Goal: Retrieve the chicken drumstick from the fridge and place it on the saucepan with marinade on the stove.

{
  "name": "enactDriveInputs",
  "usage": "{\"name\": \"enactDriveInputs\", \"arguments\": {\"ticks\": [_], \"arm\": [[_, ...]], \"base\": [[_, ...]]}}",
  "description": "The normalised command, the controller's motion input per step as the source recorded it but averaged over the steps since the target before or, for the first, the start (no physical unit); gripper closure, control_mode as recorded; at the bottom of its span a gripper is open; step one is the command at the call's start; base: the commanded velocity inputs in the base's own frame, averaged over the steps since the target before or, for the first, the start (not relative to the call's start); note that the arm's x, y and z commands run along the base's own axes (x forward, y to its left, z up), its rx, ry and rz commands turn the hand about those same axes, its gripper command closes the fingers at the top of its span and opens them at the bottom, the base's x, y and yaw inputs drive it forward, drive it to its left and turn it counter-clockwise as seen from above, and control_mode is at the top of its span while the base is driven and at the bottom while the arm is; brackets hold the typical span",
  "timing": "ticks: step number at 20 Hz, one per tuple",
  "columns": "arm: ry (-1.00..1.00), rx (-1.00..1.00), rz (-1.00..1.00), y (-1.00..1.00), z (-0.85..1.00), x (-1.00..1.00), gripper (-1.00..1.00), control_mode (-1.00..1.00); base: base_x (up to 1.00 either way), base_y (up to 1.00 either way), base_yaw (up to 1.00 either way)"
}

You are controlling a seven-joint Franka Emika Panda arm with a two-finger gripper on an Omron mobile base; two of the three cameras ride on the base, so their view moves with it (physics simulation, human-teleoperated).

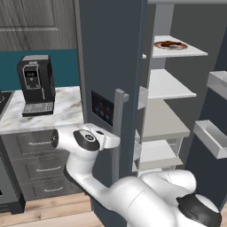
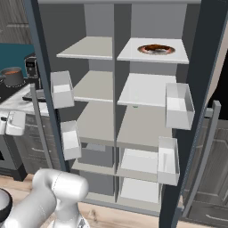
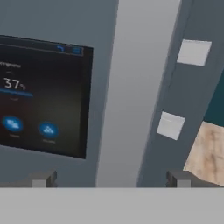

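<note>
Dark wood-grain cupboards and a teal wall back this rendered kitchen, where a white marbled counter (image 1: 66,111) carries a black boxy coffee machine (image 1: 36,84) beside the tall slate blue-grey fridge (image 1: 113,53).

Progress looks early. Both fridge doors stand swung wide, so the opening step seems done, but the fetching has not begun. The small reddish-brown chicken drumstick (image 2: 156,48) lies on a round pinkish-brown plate (image 2: 156,50) on the top pale shelf (image 2: 153,57) of the fridge's right-hand column, untouched. Carrying it over and setting it down are both left.

The pincer (image 3: 111,177) is spread wide and holds nothing; its two dark tips straddle the pale grey vertical door handle (image 3: 140,87), just next to the dark control panel with blue lights (image 3: 41,96). By my reading it sits at the left door, well apart from the meat, and must back off the handle and rise to the top shelf.

The right base view alone gives the goal: a small cylindrical grey metal saucepan (image 2: 13,76) holding orange-red marinade (image 2: 12,71), far left on the black cooktop (image 2: 9,91). It also shows the clear door bins and both shelf columns head-on. The left base view gives the arm's reach toward the door handle (image 1: 119,133). The hand view shows the handle sitting between the tips; whether they touch it I cannot tell.
</note>
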Motion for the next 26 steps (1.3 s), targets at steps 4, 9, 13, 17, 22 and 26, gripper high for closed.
{"name": "enactDriveInputs", "arguments": {"ticks": [4, 9, 13, 17, 22, 26], "arm": [[0.12, 0.00, 0.00, 0.10, 0.04, -0.33, -1.00, -1.00], [0.00, 0.03, 0.00, -0.58, 0.01, -1.00, -1.00, -1.00], [0.00, 0.19, 0.01, -1.00, 0.00, -0.78, -1.00, -1.00], [0.00, 0.32, 0.25, -1.00, 0.00, -0.62, -1.00, -1.00], [0.00, 0.60, 0.38, -0.82, 0.09, -0.98, -1.00, -1.00], [0.00, 0.76, 0.31, -0.88, 0.22, -0.90, -1.00, -1.00]], "base": [[0.00, 0.00, 0.00], [0.00, 0.00, 0.00], [0.00, 0.00, 0.00], [0.00, 0.00, 0.00], [0.00, 0.00, 0.00], [0.00, 0.00, 0.00]]}}
